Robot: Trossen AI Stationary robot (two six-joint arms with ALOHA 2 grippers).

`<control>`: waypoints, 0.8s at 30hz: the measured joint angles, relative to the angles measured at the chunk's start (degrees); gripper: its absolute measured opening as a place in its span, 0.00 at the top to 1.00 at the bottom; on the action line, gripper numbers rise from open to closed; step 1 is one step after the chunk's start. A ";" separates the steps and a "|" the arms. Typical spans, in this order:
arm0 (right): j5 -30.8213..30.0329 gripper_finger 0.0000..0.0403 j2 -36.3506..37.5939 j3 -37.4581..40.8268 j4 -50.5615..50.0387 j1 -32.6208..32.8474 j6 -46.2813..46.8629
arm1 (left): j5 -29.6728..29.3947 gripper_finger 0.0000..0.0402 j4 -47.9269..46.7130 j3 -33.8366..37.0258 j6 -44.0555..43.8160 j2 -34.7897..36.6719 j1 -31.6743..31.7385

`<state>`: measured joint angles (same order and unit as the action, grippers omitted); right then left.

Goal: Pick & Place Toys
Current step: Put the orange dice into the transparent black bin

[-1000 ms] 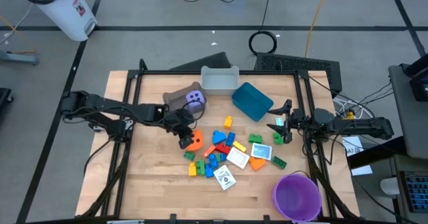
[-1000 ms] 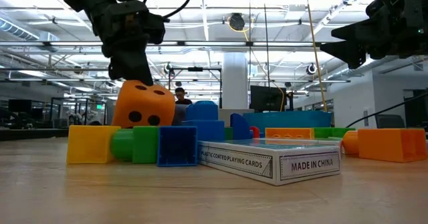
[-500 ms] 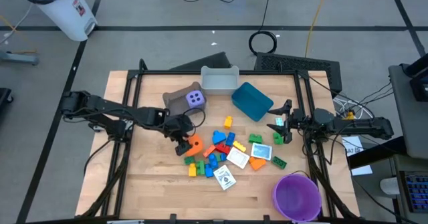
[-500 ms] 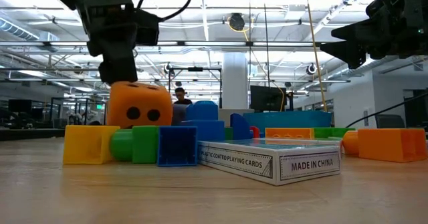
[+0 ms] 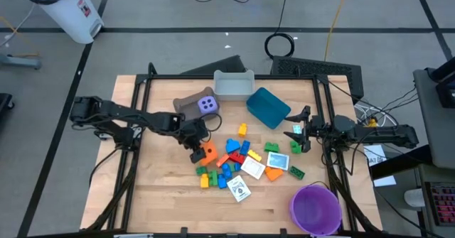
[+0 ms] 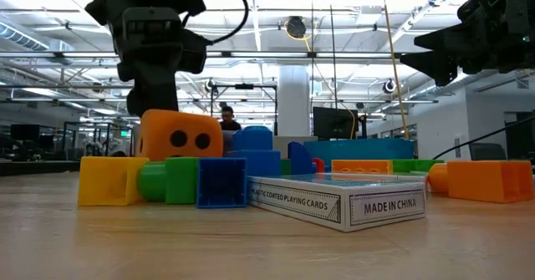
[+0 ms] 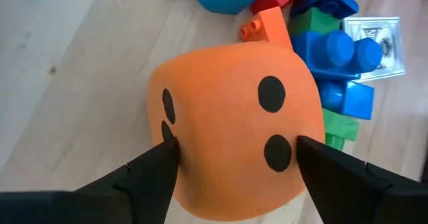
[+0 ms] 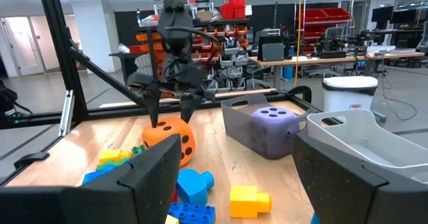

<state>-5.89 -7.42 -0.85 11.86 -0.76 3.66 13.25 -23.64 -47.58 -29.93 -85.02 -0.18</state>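
Left tool (image 5: 198, 150) straddles orange die (image 5: 207, 151), fingers spread, contact unclear; bricks (image 5: 229, 161) partly hidden.

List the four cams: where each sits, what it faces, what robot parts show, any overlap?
High: overhead, straight down on the table; both arms show.
Low: table height, level across; left gripper over the orange die, right arm at upper right.
Left wrist: looks past its own fingers straddling the die.
Right wrist: looks across at the toys; own fingers in front, left arm beyond.
Shared: orange die in all four.
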 joint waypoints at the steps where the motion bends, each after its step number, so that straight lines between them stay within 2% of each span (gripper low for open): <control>1: -0.02 0.31 -0.02 -0.01 -0.05 0.00 0.00 | 1.25 0.27 0.59 0.01 0.48 -0.04 0.43; 9: -0.02 0.31 0.00 0.00 -0.01 -0.02 -0.01 | 10.68 0.27 2.08 0.23 -0.33 -0.05 5.92; 17: -0.02 0.31 0.00 -0.01 -0.03 0.00 -0.02 | 14.73 0.28 2.32 0.23 2.46 0.00 10.37; 24: -0.01 0.31 0.00 0.00 -0.03 -0.01 -0.01 | 11.74 0.31 2.43 0.21 3.66 0.07 9.36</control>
<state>-5.91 -7.42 -0.85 11.84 -0.77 3.65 24.99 -21.21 -47.37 -26.27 -84.95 9.19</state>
